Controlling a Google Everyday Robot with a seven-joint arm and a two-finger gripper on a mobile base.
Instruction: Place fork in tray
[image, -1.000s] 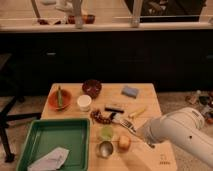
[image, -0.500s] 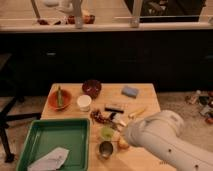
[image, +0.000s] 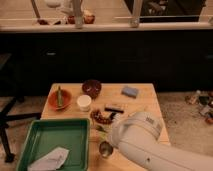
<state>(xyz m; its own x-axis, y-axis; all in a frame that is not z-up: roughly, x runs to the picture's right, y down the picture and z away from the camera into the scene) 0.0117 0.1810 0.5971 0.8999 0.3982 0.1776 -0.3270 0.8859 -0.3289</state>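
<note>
The jaws are out of sight, tucked under the rounded forward end of the white arm (image: 142, 142), which reaches in from the lower right over the near part of the wooden surface (image: 146, 104); they are pressed together, and whether anything is pinched between them cannot be told. The fork cannot be made out; it may lie hidden under the arm with the jaws, so its long axis and the way its tines point cannot be told either. Just left of the jaws stands one small metal cup (image: 105, 148); further left lies the one green tray (image: 60, 121), its near end cut off by the lower edge of the view, with one crumpled white sheet (image: 50, 159) lying in its near part. Behind the jaws, toward the far edge, lie one reddish-brown cluster (image: 101, 117) and one short black bar (image: 114, 108), the bar's long axis running left to right; farther back and to the right sits one blue sponge (image: 130, 91). Back and to the left of the jaws stands one white cup (image: 84, 102); past it are two bowls, a dark red bowl (image: 92, 89) near the far edge and an orange bowl (image: 51, 101) near the left edge, the orange one holding one green stick-like thing (image: 59, 96) that points away from the camera.
</note>
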